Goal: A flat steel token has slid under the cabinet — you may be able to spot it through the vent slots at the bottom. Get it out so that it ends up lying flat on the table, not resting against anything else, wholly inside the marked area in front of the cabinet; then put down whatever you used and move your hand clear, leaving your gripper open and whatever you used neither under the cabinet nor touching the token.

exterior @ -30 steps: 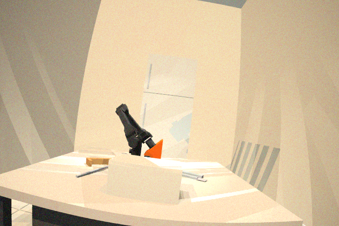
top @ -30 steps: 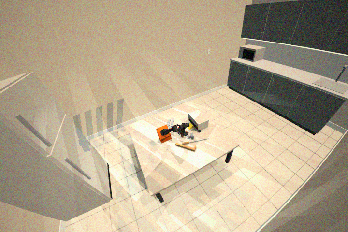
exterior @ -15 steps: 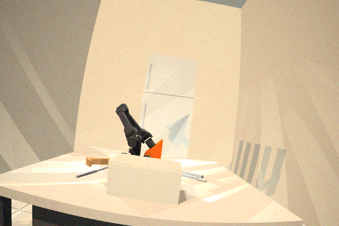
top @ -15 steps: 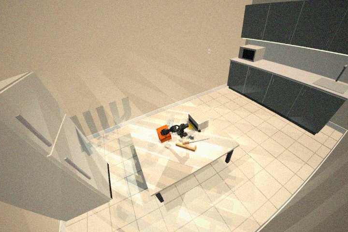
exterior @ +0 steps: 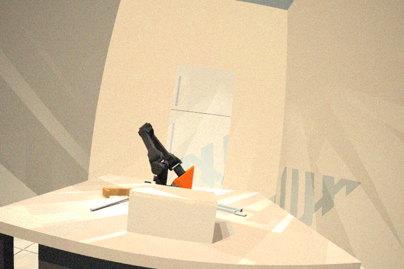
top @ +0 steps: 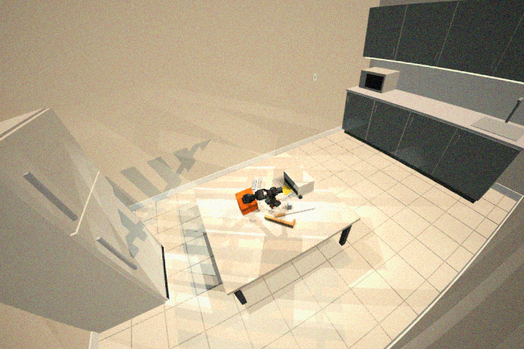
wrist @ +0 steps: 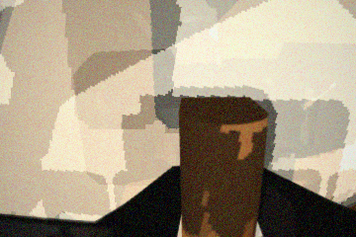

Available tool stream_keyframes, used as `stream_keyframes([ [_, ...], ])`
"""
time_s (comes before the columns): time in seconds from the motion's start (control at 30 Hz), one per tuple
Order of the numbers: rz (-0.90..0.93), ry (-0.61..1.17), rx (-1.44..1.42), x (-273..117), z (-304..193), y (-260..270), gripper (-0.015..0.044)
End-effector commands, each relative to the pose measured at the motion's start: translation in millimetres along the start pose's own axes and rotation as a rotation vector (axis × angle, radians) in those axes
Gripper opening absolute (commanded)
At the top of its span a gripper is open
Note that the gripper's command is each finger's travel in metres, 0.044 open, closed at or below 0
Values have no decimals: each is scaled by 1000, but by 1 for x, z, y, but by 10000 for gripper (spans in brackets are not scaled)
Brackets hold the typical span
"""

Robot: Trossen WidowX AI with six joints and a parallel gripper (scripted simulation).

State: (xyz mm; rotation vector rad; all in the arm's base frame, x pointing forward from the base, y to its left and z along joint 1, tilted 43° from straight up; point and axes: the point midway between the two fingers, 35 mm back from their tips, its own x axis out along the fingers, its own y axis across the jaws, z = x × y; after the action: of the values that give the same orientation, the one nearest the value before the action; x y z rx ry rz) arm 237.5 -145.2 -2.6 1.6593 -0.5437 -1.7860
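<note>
The cabinet (top: 304,182) (exterior: 171,215) is a pale box with a dark front that faces the arm. A yellow patch (top: 286,189) shows in front of it, partly behind the arm; I cannot tell whether it is the marked area. My gripper (top: 274,203) (wrist: 216,175) is shut on a brown wooden handle (wrist: 221,148), whose squared end stands up between the black fingers in the wrist view. What the handle belongs to is hidden. The gripper is over the table, to the arm's side of the cabinet. The steel token is not visible in any view.
A straight wooden piece (top: 279,221) (exterior: 116,191) and a thin rod (top: 303,211) (exterior: 109,203) lie on the table (top: 246,254) (exterior: 65,222). A small grey block (top: 289,206) is near the gripper. Two silver bars (top: 256,183) (exterior: 230,208) lie on the far side, near the orange base (top: 246,201) (exterior: 185,180).
</note>
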Motion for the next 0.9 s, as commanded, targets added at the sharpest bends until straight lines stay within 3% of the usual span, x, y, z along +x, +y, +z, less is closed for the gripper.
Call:
stream_keyframes([
  [0.0,-1,-4,-5,1,7,0,0],
  [0.87,0,-3,-8,-3,18,14,0],
])
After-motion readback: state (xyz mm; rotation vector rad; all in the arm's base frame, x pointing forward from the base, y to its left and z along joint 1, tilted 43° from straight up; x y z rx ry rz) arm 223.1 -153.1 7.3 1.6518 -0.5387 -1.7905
